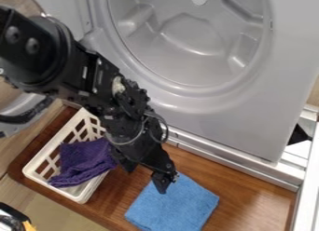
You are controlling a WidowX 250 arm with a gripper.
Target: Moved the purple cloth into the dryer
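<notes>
My gripper hangs over the wooden board, between the basket and the blue cloth, with its fingers spread open and nothing held between them. To its left, the purple cloth lies bunched in a white plastic basket, partly over the rim on the right side. One finger is close to the cloth's right edge; whether they touch I cannot tell. The grey dryer stands behind with its round opening uncovered, and no cloth shows in the drum.
A folded blue cloth lies on the wooden board, right beside the gripper. The open dryer door is at the left, partly behind the arm. A pale metal rail runs along the dryer's base. A dark object sits at the lower left corner.
</notes>
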